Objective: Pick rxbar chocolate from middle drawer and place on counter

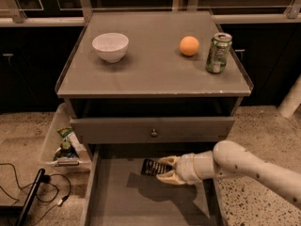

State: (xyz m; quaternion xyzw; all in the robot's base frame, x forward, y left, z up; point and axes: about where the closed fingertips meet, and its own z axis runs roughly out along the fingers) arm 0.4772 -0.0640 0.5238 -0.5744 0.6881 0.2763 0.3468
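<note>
The rxbar chocolate [151, 167], a small flat black wrapper with pale print, is in the open middle drawer [123, 202], near its back. My gripper [165, 169] reaches in from the right on a white arm and is shut on the bar's right end, one tan finger [168, 161] above it and one below. The bar looks lifted well clear of the drawer floor, with a shadow under it. The counter [155, 76] is the glossy grey top above.
On the counter stand a white bowl [110, 46], an orange [189, 45] and a green soda can [218, 52]. A shut drawer front with a knob [154, 133] overhangs the open drawer. A white bin [61, 142] and black cables [28, 192] lie on the floor at left.
</note>
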